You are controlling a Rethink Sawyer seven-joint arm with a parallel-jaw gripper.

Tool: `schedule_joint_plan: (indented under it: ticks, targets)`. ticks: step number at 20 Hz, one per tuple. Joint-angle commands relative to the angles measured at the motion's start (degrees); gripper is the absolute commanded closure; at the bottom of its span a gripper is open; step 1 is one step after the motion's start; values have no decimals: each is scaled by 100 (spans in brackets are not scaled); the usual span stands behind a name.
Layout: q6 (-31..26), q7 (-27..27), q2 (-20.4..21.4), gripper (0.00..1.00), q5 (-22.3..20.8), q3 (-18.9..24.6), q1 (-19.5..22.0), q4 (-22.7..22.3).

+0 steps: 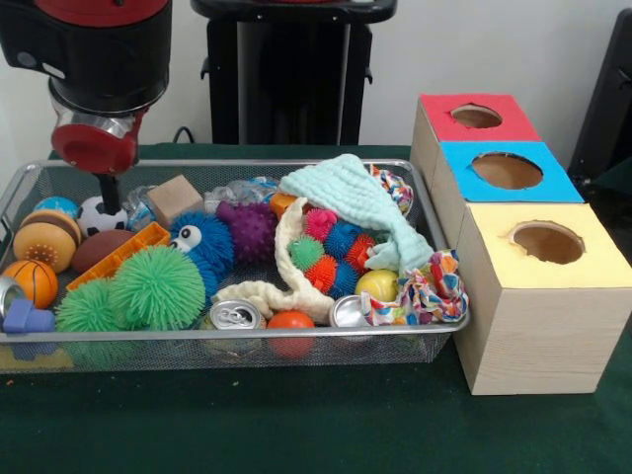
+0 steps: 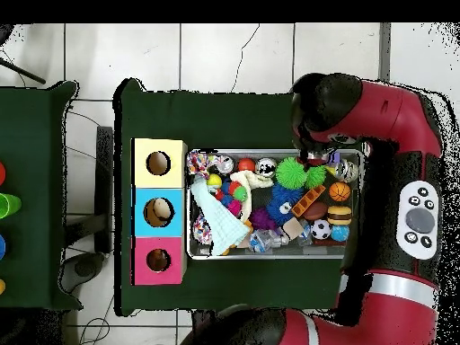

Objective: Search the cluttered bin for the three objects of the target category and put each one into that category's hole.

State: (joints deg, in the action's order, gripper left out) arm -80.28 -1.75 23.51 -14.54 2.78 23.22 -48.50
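My gripper [image 1: 107, 188] hangs over the bin's [image 1: 434, 331] end farthest from the boxes, near the green spiky balls; it is empty, but I cannot tell whether it is open or closed, so I should descend straight, avoiding the wooden block [image 1: 175, 197].

Wire-mesh metal bin [image 1: 434, 331], pale wood-grain boxes [image 1: 533, 341], soft knit cloth [image 1: 351, 197], shiny metal can [image 1: 235, 316]

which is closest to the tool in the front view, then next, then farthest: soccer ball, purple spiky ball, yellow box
From the tool:
1. Soccer ball, behind it at the bin's left end.
2. Purple spiky ball, mid-bin, off to the picture's right.
3. Yellow box, outside the bin at the far right.
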Motion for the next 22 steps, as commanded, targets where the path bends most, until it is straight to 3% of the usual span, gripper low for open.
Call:
schedule_joint_plan:
  ticks: [1, 10, 22]
  targets:
    - [-591, -789, 41, 0, 179, 779, 505, -154]
    - [-796, -1108, -365, 0, -243, 1045, 580, 487]
    - [-285, -1107, -44, 0, -418, 1032, 507, 17]
